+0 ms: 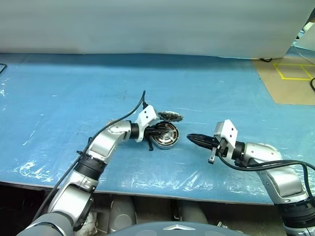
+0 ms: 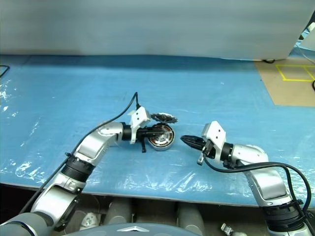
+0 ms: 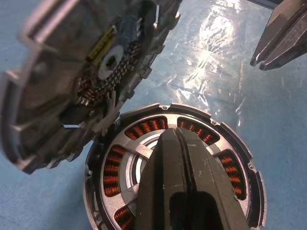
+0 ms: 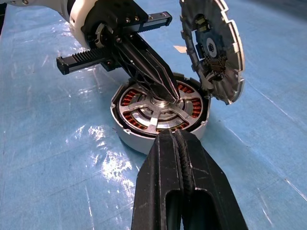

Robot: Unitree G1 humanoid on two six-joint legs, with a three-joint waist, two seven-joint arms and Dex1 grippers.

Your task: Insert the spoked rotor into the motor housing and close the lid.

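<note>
Rotor first: the spoked rotor already sits flat inside the motor housing, with the copper coils showing in a ring around it. The housing rests on the blue table, between my two arms.

My left gripper has its two black fingers pressed together, with nothing between them. Its tip points down at the middle hub of the rotor. I think it is there to push the rotor down so it sits snug, or to hold the housing still. I cannot tell if the tip really touches the hub or just hangs right over it.

The lid is not on yet. It stands tilted up on its edge at the far side of the housing, with its dark toothed face turned toward the cup. Its low edge looks like it leans on the housing rim, like a door half open. That makes sense to me, because it only needs to tip down to close.

My right gripper is pinched closed too and holds nothing. It waits just beside the housing, pointing at it, near but apart.

So the first part looks done. What is left is closing the lid. The left fingers are in the way, so I would want them out first.
</note>
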